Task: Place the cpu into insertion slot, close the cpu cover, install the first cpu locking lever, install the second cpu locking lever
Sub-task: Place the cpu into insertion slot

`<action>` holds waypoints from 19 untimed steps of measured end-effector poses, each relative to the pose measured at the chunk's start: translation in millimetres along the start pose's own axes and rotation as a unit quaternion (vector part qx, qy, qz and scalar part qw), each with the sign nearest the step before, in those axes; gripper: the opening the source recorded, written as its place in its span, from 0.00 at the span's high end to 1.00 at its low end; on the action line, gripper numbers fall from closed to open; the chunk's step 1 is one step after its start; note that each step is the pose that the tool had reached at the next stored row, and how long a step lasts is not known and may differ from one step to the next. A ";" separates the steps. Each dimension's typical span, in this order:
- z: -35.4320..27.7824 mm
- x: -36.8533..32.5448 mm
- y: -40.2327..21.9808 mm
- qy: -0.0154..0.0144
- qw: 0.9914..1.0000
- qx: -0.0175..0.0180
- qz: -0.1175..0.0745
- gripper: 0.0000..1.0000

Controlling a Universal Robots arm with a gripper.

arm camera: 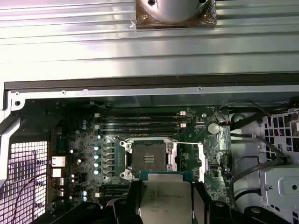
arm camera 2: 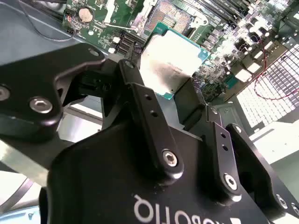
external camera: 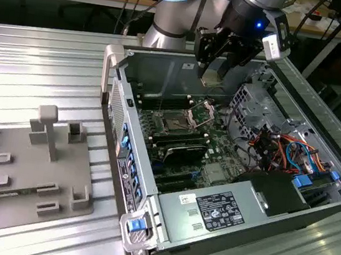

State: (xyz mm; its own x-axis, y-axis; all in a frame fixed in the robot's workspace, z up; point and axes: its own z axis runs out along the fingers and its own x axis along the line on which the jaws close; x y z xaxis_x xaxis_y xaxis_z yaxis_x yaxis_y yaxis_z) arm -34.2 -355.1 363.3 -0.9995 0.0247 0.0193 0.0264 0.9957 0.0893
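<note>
Jaws grip the cpu [arm camera: 166,203] by two edges, holding it in the air above the bare socket [arm camera: 145,156]; the cpu cover [arm camera: 202,161] stands flipped open beside that socket

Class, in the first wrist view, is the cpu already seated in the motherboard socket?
No, the claw holds the cpu clear of the socket, which lies open and empty.

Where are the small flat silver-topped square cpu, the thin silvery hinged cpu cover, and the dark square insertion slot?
cpu [arm camera 2: 170,60], second wrist view, middle of its metal top.
cpu cover [arm camera: 201,161], first wrist view, its outer side rail.
insertion slot [arm camera: 145,158], first wrist view, centre of its bare contacts.
</note>
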 end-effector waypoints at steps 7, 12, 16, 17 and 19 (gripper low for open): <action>0.2 0.3 0.0 -0.001 1.000 0.000 0.014 0.46; 0.4 0.5 -0.1 -0.003 0.999 -0.001 0.034 0.46; 0.9 1.0 -0.1 -0.005 0.999 -0.001 0.052 0.46; 0.9 1.2 -0.1 -0.005 0.998 -0.001 0.055 0.46; 1.2 1.8 -0.1 -0.006 0.998 -0.001 0.064 0.46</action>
State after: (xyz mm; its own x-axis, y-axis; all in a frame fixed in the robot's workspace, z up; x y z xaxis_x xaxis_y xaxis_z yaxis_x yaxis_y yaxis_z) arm -36.0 -355.1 362.1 -0.9882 0.1523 0.0193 0.1534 0.9841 0.0894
